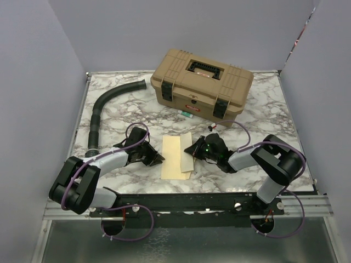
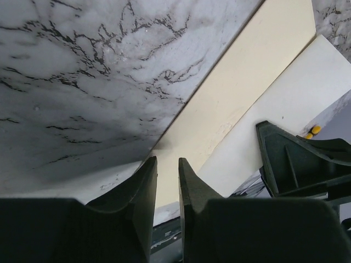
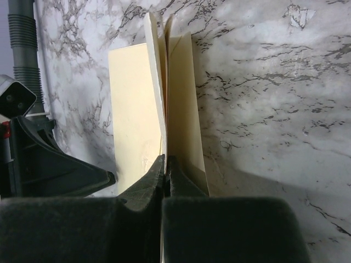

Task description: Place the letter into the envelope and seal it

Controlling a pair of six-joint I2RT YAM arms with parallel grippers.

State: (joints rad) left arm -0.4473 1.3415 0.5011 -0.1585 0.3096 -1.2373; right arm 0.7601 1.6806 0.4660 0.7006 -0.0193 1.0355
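Observation:
The pale yellow envelope (image 1: 175, 157) lies flat on the marble table (image 1: 263, 115), between my two grippers. My right gripper (image 1: 193, 150) is at its right side, shut on the whitish letter that stands up on edge from it. In the right wrist view that gripper (image 3: 165, 158) pinches the raised edge with no gap. My left gripper (image 1: 159, 159) rests low at the envelope's left edge. Its jaws (image 2: 167, 160) stand a narrow way apart with nothing between them, and the envelope (image 2: 247, 82) lies just beyond the tips.
A tan toolbox (image 1: 201, 83) with black latches stands at the back of the table. A grey corrugated hose (image 1: 104, 112) curves along the left side. A small green-and-white item (image 1: 187, 114) lies in front of the toolbox. Grey walls close in both sides.

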